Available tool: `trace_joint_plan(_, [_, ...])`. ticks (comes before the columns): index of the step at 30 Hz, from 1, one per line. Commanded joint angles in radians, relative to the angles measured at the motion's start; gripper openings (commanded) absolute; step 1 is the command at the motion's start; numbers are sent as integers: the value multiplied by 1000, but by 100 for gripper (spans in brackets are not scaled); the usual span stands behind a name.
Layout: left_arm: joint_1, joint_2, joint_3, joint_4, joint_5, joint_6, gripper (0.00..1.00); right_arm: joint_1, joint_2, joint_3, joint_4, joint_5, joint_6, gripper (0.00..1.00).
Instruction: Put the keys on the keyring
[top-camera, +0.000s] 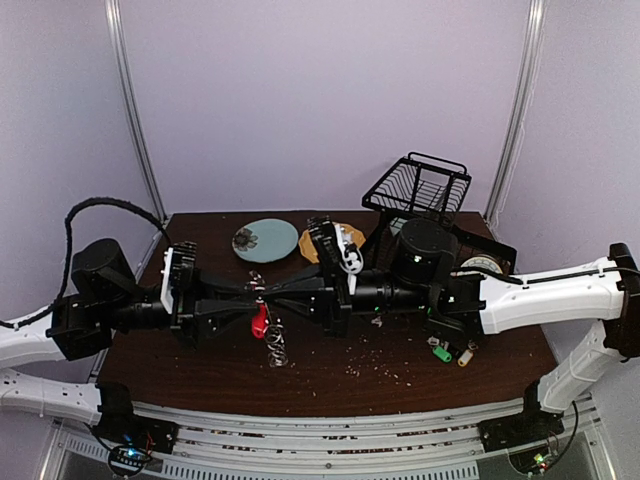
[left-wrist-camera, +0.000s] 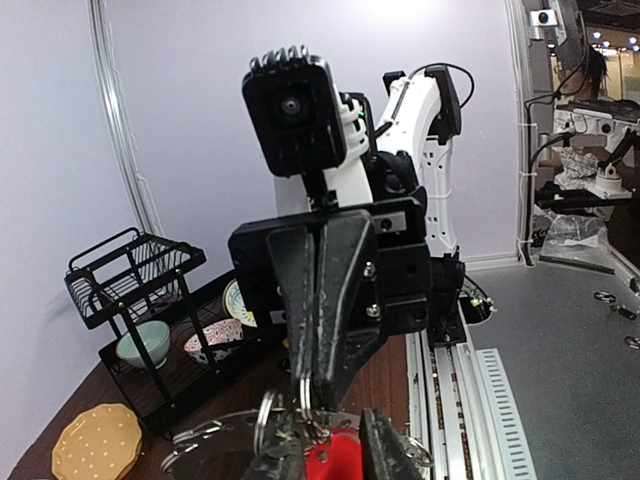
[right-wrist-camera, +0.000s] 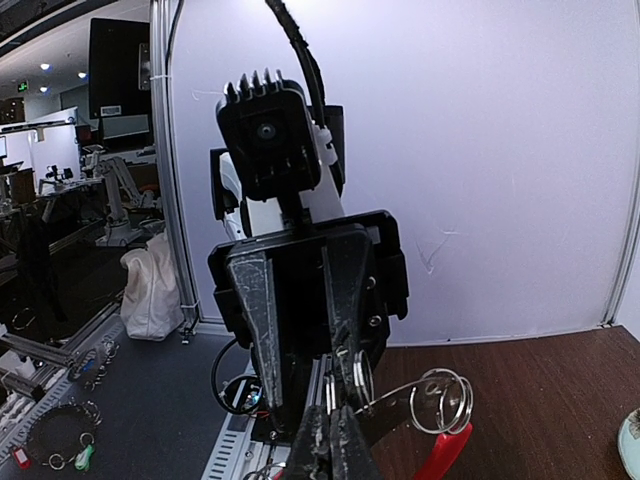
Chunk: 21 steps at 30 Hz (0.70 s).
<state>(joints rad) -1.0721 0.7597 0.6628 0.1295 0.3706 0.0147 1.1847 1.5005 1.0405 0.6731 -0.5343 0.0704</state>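
Left gripper (top-camera: 250, 303): your left arm reaches in from the left, fingers pointing toward the table's middle. From the right wrist you see its jaws standing apart, with silver wire rings and a red-handled piece hanging at their tips. It is open at the keyring, not pinching it.

Right gripper (top-camera: 272, 290): your right arm comes in from the right and meets the left one tip to tip. From the left wrist its two black fingers (left-wrist-camera: 345, 300) stand pressed together with no gap, and thin silver rings sit at their tips. It is closed on the keyring's wire.

Keyring (top-camera: 262, 300): it hangs between the two sets of fingertips, above the table rather than on it. A red segment (top-camera: 259, 322) dangles just below the meeting point, and a silvery coiled length (top-camera: 277, 345) trails down from it toward the tabletop.

Keys: among the rings you cannot pick out a single loose key for certain.

Tagged bunch (top-camera: 450, 352): green and yellow tags lie on the table below your right arm, well apart from the keyring.

Table (top-camera: 330, 385): dark wood, scattered with small crumbs.

Teal plate (top-camera: 266, 240): behind the grippers.

Wire rack (top-camera: 418, 186): black, at the back right.
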Motion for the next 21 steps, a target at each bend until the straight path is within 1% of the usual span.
trace_joint_plan(1, [4,8,26,73,16,-10,16,-1,-8,8,15,11,-19,0])
trace_joint_plan(3, [4,12,28,69,13,-9,2,-2,-8,9,10,12,-21,0])
trace_joint_plan(4, [4,13,32,59,5,-8,0,-2,-10,10,7,13,-23,0])
trace_joint_plan(8, [4,7,48,-7,-61,7,0,-2,-29,15,-40,6,-49,0])
trace_joint_plan(9, [4,5,56,-36,-90,15,0,-6,-36,25,-85,0,-72,0])
trace_joint_plan(10, [4,2,69,-74,-116,25,0,-11,-43,38,-178,-4,-109,3])
trace_joint_plan(11, [4,2,90,-114,-141,39,0,-17,-50,59,-260,5,-151,10])
trace_joint_plan(12, [4,4,108,-161,-164,53,0,-23,-56,80,-338,23,-194,14])
trace_joint_plan(15, [3,22,160,-281,-211,88,0,-38,-63,146,-543,55,-327,17])
trace_joint_plan(18, [3,49,205,-357,-216,114,0,-42,-32,223,-670,63,-402,18])
trace_joint_plan(21, [3,78,235,-392,-202,132,0,-42,-5,268,-691,60,-428,19])
